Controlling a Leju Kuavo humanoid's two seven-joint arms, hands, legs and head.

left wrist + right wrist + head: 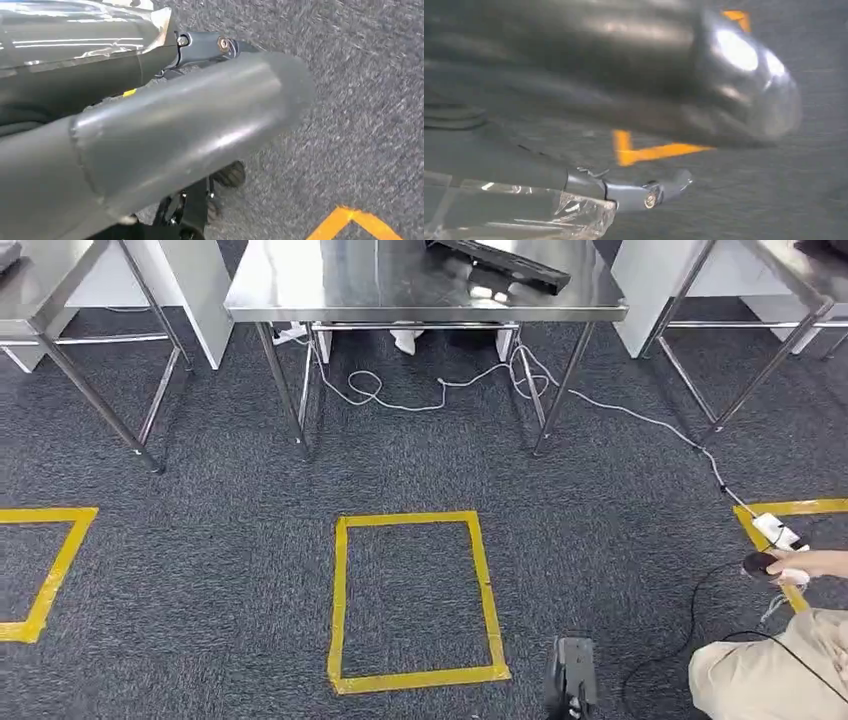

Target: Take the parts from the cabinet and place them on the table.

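part: black part [500, 262] lies on far steel surface [300, 285] | left hand [165, 135], right hand [634, 75]: fingers' state cannot tell, blur | risk: white cable [440, 390] and crouching person [770, 670] near right could snag walking feet

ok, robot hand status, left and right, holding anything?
Left robot hand: holds nothing.
Right robot hand: holds nothing too, view blurred.

A desk [420, 285] stands far centre, a long part [500, 262] lying on it; a taped square [415, 600] lies nearer on the floor [200, 540], a person [770, 670] crouching, it seems, near right.
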